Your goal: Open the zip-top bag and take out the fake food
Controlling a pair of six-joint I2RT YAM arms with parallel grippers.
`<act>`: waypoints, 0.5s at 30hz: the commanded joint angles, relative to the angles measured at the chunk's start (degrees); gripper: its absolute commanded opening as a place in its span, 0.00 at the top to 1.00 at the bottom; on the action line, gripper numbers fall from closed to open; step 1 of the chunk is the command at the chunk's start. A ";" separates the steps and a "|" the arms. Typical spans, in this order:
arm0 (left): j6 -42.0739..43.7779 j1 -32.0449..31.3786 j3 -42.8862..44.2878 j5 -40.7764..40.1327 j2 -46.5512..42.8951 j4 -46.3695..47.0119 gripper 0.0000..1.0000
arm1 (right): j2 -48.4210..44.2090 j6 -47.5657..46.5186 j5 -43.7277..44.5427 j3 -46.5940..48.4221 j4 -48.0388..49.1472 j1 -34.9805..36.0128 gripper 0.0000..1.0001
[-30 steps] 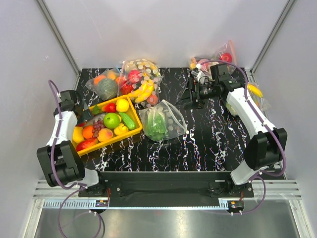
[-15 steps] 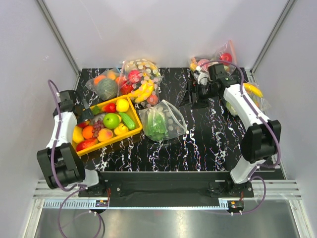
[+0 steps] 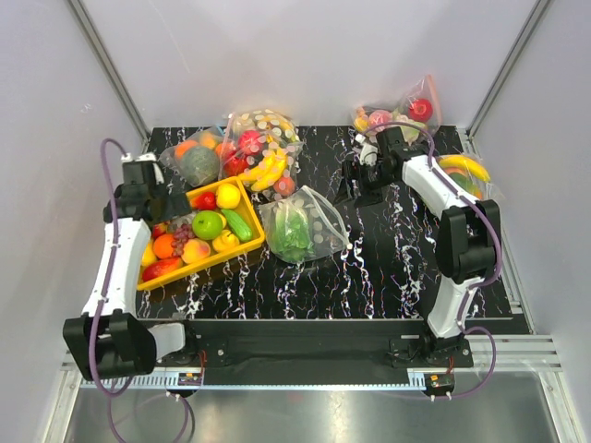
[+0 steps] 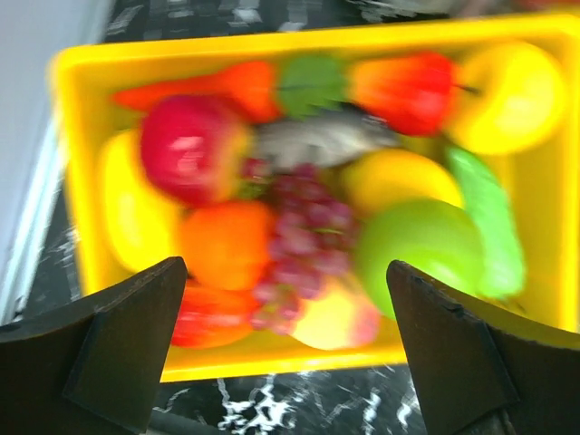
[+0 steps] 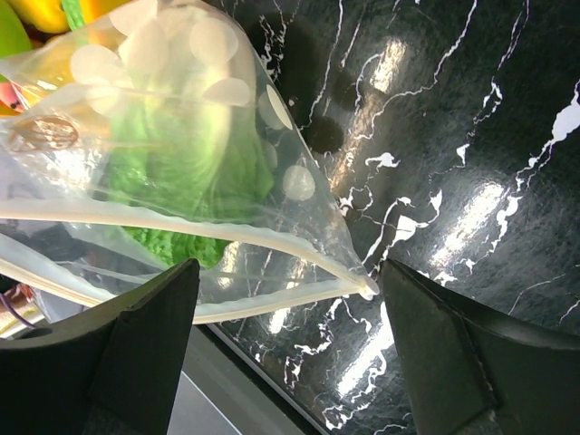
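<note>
1. Lying near the middle of the bench (image 3: 388, 268), the zip-top bag (image 3: 319, 221) sits just beside the right-hand end of the yellow tray (image 3: 212, 262).
2. The fake lettuce (image 3: 289, 233) is inside the bag. The right wrist view shows it as a green mass behind the dotted film (image 5: 172, 172).
3. In the right wrist view, the two halves of the zip strip (image 5: 361, 286) stand apart along most of their visible length. They meet at the bag's corner.
4. Left arm pose:
   - The base is at the near left corner of the bench.
   - The arm rises along the left edge and bends inward at the wrist.
   - The left fingers (image 3: 162, 205) hang over the far left part of the tray, pointing down at the mixed fruit.
   - The left fingers are spread wide with nothing between them. They touch neither the fruit nor the tray (image 4: 299, 36).
5. Right arm pose:
   - The base is at the near right corner of the bench.
   - The elbow stands high above the right edge.
   - The forearm reaches toward the far edge, and the wrist turns left toward the bench centre.
   - The right fingers (image 3: 351, 185) are aimed at the bag's corner but are apart from the bag.
   - The right fingers are spread wide and hold nothing.
6. Other items:
   - A bulkier dotted bag with bananas (image 3: 263, 148) lies at the far edge.
   - A plain clear bag of produce (image 3: 194, 161) lies to its left.
   - More filled bags (image 3: 397, 115) occupy the far right corner.
</note>
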 commanded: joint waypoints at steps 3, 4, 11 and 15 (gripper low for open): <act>-5.66 -11.53 5.35 0.54 0.88 -1.71 0.01 | -0.08 -3.08 -1.34 -1.36 2.79 1.09 0.13; -6.63 -15.03 5.96 0.55 1.40 -1.45 0.01 | 0.10 -3.34 -1.43 -1.45 2.79 1.53 0.13; -15.94 -30.43 12.20 3.18 8.52 1.98 0.01 | 2.03 -4.49 -0.99 -1.36 3.40 5.31 0.12; -19.81 -37.28 15.54 6.16 13.44 4.88 0.01 | 3.61 -4.58 -0.55 -0.66 4.10 6.72 0.12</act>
